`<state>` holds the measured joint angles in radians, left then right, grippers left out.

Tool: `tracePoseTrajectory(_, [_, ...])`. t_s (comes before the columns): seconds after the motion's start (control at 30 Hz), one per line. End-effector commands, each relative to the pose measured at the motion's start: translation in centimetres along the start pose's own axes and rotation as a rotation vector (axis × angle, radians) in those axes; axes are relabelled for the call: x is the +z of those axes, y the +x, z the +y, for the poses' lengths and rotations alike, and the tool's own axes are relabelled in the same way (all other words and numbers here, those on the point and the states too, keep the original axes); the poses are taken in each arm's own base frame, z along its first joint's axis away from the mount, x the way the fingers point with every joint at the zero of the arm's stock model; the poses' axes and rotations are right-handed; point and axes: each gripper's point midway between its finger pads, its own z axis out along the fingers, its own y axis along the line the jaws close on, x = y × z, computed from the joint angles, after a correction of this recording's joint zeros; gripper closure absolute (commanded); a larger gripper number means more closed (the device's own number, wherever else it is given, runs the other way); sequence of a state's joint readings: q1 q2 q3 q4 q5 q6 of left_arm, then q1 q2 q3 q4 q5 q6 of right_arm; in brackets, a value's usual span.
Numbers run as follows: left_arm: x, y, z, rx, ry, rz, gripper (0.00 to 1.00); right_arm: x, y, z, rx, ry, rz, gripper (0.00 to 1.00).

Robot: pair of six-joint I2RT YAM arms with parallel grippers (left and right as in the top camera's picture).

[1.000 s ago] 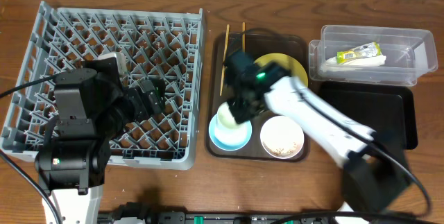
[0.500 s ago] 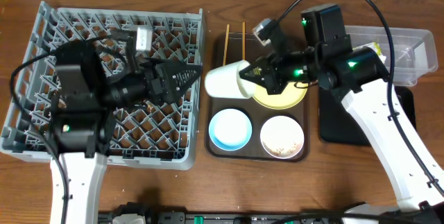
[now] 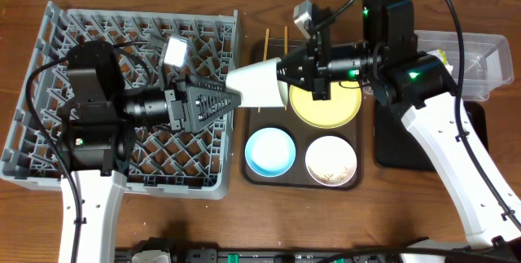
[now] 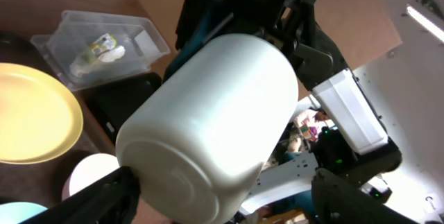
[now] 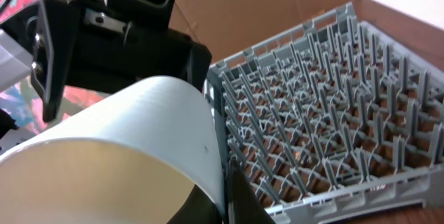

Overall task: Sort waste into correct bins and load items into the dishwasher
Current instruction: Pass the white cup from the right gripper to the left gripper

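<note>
My right claw (image 3: 286,74) is clamped on the rim of the cup (image 3: 259,84), one finger inside the mouth and one outside. It holds the cup on its side in the air, base pointing toward the rack (image 3: 32,59), over the gap between the rack's right edge and the brown tray (image 3: 254,175). My left claw (image 3: 234,97) reaches out from above the rack and meets the cup's base. Its fingers (image 4: 97,203) stand wide apart, one on each side of the base. I cannot tell whether either finger touches the cup.

On the brown tray lie the plate (image 3: 326,107) at the back right, the blue bowl (image 3: 270,151) at the front left and the white bowl (image 3: 331,160) at the front right. The chopsticks (image 3: 265,45) lie at the tray's back edge, partly hidden by the cup.

To the far right, the tub (image 4: 146,33) holds the wrapper (image 4: 98,46). The black tray (image 3: 389,145) sits on the surface (image 3: 244,222) in front of the tub, mostly covered by my right arm.
</note>
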<state>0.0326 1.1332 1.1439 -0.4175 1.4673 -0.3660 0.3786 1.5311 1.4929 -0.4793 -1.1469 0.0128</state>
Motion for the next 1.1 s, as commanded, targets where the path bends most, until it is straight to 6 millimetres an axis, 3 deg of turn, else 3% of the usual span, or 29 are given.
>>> tracePoseTrajectory(0.0, [0.2,0.5,-1.9,0.028,0.074,0.039,0.18,0.6,-0.7,1.6,0.015,-0.063,-0.006,0.99])
tracePoseTrajectory(0.13, [0.8,0.7,-2.4,0.062,0.095,0.059,0.18,1.9,-0.5,1.7,0.009,-0.034,0.005,0.99])
tracePoseTrajectory(0.33, [1.1,0.7,-2.6,0.088,0.103,0.065,0.18,2.5,-1.0,3.7,-0.052,-0.126,-0.004,0.99])
tracePoseTrajectory(0.63, [1.1,0.7,-2.7,0.092,0.105,0.066,0.09,-0.5,-1.9,2.6,0.002,-0.141,-0.04,0.99])
tracePoseTrajectory(0.87, [1.1,0.5,-2.7,0.118,0.105,0.061,0.08,-0.5,-1.9,2.8,0.012,-0.153,-0.037,0.99])
tracePoseTrajectory(1.07, [1.1,0.6,-2.8,0.112,0.108,0.064,0.08,-2.3,-2.6,1.1,0.009,-0.096,-0.074,0.99])
